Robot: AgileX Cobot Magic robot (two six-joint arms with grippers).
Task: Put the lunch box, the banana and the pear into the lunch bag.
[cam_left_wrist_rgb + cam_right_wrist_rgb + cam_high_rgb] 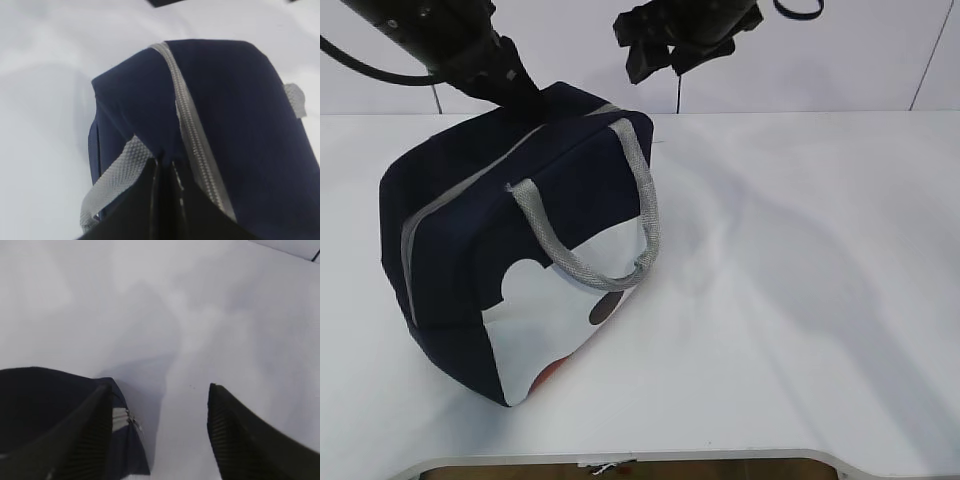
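The lunch bag stands on the white surface, left of centre in the exterior view, tipped a little so that its front panel faces the camera. It is navy fabric with a white patch low on the front carrying a dark spot and a reddish one near the bottom edge. A grey webbing handle loops down over the front face, and the grey-edged zipper runs along the top and down the left side; from these views it looks drawn closed along the length that shows (the far end is hidden behind the arm).

The left gripper sits at the rear top of the bag, its fingers pressed together with a fold of navy fabric pinched right at their tips, just beside the zipper line; the second handle hangs beside it in the left wrist view. In the exterior view only its dark arm shows, reaching down to the bag's back edge.

The right gripper hangs above and behind the bag's right rear corner, its ribbed fingers set wide apart with nothing between them but bare surface. The bag's corner, with the zipper's end, lies just under its left finger.

The lunch box, banana and pear appear in none of the views.
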